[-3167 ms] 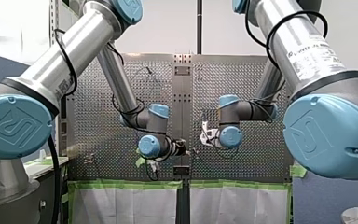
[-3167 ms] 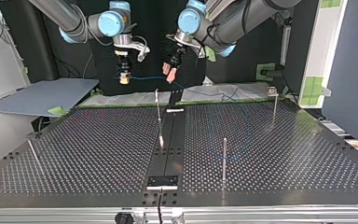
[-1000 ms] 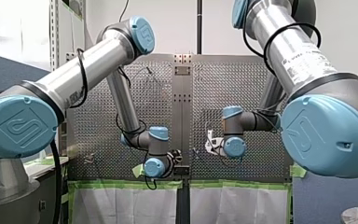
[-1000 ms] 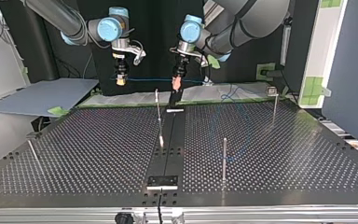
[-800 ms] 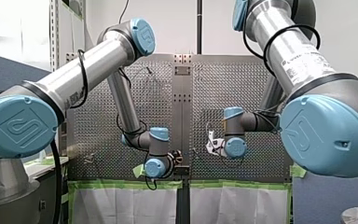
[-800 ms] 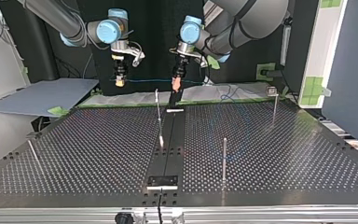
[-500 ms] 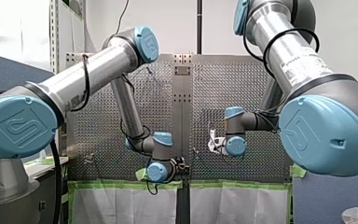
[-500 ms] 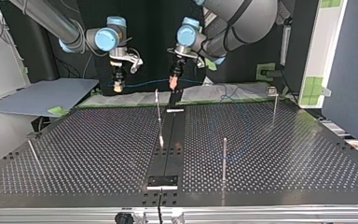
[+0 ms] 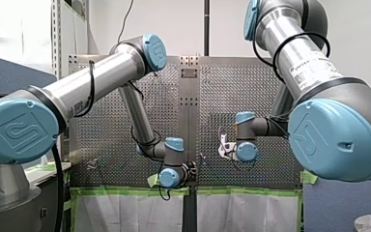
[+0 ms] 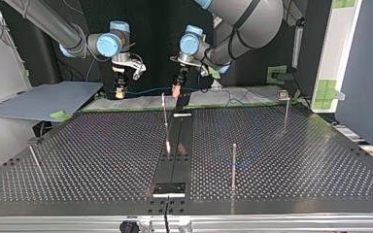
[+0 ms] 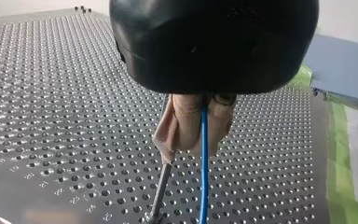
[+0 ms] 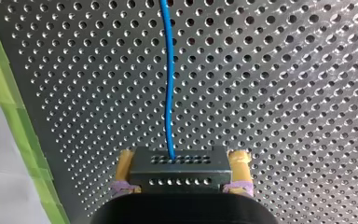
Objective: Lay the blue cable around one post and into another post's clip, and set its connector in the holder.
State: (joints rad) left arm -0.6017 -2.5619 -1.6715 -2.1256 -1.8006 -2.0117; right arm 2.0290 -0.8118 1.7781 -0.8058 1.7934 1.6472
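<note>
1. Cable (image 12: 169,84) is hanging in the air between the 2 pincers, above the far edge of the surface (image 10: 102,145) in the top view, and is touching no post there.
2. My right pincer (image 12: 181,161) is clamping the black connector (image 12: 177,171) between its yellow pads, and the cable is running out ahead of it.
3. My left pincer (image 11: 193,133) is pinching the cable tight between beige pads, with 1 post (image 11: 160,191) just beside it.
4. By my reading, routing is only beginning: nothing is looping a post, no cable is showing in the clip (image 10: 282,94), and the connector is sitting in no holder.
5. All 3 steps are left to do.
</note>
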